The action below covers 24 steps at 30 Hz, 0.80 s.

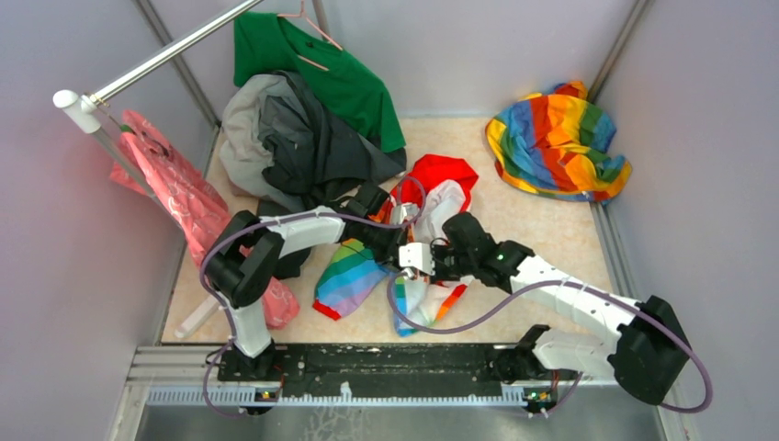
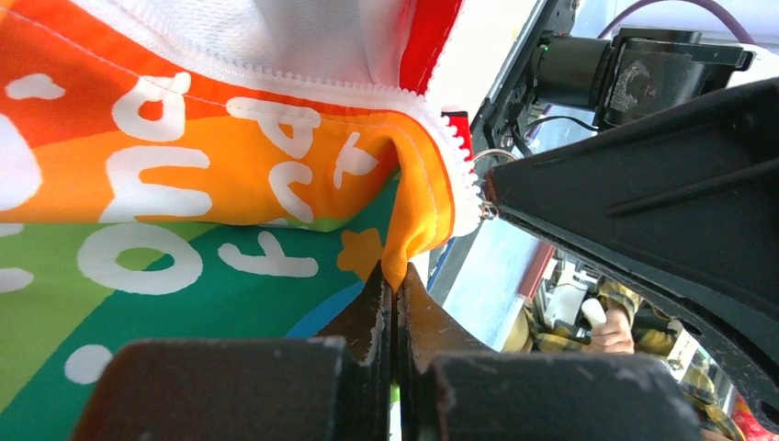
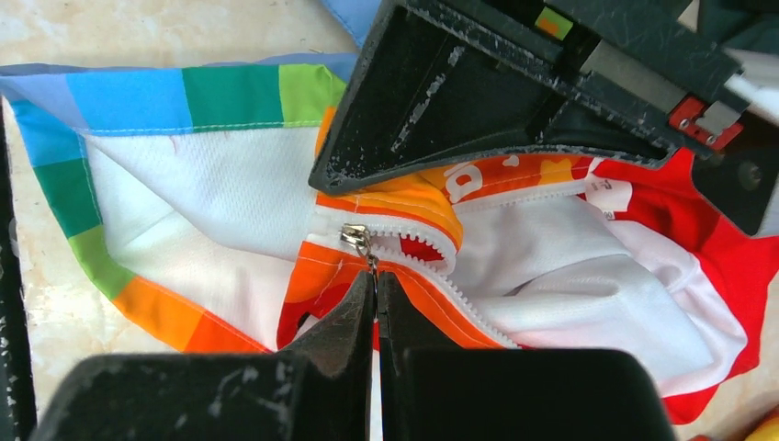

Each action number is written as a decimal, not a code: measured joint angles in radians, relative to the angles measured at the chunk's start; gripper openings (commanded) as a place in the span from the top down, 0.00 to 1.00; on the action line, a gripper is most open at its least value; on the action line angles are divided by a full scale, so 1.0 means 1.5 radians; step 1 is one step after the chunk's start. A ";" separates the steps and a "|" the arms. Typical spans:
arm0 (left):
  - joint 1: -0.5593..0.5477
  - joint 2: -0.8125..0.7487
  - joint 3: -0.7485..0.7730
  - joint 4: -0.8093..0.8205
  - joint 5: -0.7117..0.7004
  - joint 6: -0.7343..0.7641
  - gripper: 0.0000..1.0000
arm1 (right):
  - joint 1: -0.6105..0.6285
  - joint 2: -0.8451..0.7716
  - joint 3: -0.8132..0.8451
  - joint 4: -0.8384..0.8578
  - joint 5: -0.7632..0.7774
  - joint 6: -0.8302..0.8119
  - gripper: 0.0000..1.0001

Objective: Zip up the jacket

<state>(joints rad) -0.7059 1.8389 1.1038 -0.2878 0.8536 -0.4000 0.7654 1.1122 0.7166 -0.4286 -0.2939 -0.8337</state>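
Farthest left in my overhead view, one metal rail [image 1: 165, 55] slants across the corner, and one pink garment [image 1: 179, 197] hangs under it. Next comes one heap of grey and dark cloth [image 1: 285, 138]; I cannot tell how many pieces are in it. One green shirt [image 1: 340, 78] lies against its back.

I have two arms on the table [image 1: 551, 239], and they meet over the one jacket [image 1: 447, 204] in the middle. Its rainbow sleeve [image 1: 349, 276] spreads to the left, just in front of the left arm's wrist. Its red hood [image 1: 441, 170] points away from me.

The left gripper [image 2: 395, 276] is pinched tight on a fold of the jacket's orange printed panel. That fold sits right beside the white zipper teeth [image 2: 276, 73], so the cloth fills the view above and left of the pincer.

The right gripper [image 3: 375, 280] is also clamped, with its tips closed on the zipper pull [image 3: 364, 248]. The slider sits just above the tips, under the left pincer's black finger. To the right of the slider the two rows of teeth run apart, showing white mesh lining [image 3: 570, 276]. White and rainbow-edged cloth lies to the left of the tips.

Farthest right, well apart from the jacket, sits one bunched all-rainbow cloth [image 1: 556, 138] in the back corner.
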 measured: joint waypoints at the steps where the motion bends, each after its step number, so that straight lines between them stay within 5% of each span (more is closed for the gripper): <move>1: 0.001 0.001 0.000 0.001 0.001 -0.002 1.00 | 0.005 -0.004 -0.003 0.001 0.003 -0.002 1.00; 4: 0.001 0.006 0.000 0.001 0.006 -0.008 0.99 | 0.022 -0.016 -0.003 -0.004 -0.008 -0.008 1.00; 12: 0.001 -0.021 -0.026 0.030 -0.011 -0.043 0.75 | 0.025 -0.025 -0.003 -0.007 -0.035 -0.005 1.00; 24: 0.001 -0.299 -0.230 0.196 -0.120 -0.144 0.65 | 0.010 -0.033 -0.003 -0.004 -0.050 0.001 1.00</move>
<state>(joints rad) -0.7040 1.3911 0.7593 0.0067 0.6735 -0.6167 0.7803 1.0634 0.7120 -0.4339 -0.3683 -0.8322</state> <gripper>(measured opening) 0.335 0.009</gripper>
